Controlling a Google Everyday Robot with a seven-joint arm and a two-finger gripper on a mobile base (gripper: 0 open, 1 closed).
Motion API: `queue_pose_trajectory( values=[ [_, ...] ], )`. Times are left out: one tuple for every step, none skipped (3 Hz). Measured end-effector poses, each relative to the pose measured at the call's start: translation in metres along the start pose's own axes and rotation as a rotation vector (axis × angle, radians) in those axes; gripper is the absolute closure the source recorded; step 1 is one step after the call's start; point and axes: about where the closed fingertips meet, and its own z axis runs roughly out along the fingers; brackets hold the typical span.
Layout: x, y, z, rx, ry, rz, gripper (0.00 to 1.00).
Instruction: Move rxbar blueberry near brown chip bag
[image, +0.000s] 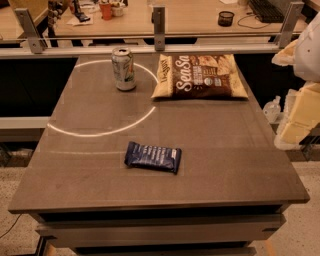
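Note:
The rxbar blueberry (152, 157) is a small flat dark navy wrapper with pale lettering. It lies flat on the brown table (225, 150), near the front middle. The brown chip bag (200, 76) is puffy, with cream edges and white "SeaSa" lettering. It lies at the back of the table, right of centre, well apart from the bar. My gripper (299, 120) shows as pale cream parts at the right edge of the camera view, off the table's right side. It is far from both things and holds nothing that I can see.
A silver-green drink can (123, 69) stands upright at the back left, beside the chip bag. A thin white ring (100, 132) is marked on the tabletop. A metal rail with posts (159, 27) runs behind the table. A small clear bottle (271, 107) sits off the right side.

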Motion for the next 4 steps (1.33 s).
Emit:
queue_pose_trajectory(
  values=[
    [0.0, 0.0, 0.0, 0.0, 0.0, 0.0, 0.0],
    [-0.005, 0.005, 0.001, -0.006, -0.02, -0.004, 0.0],
    [-0.022, 0.025, 0.007, -0.015, -0.088, 0.011, 0.0],
    [-0.037, 0.054, 0.024, -0.028, -0.178, 0.078, 0.0]
  ],
)
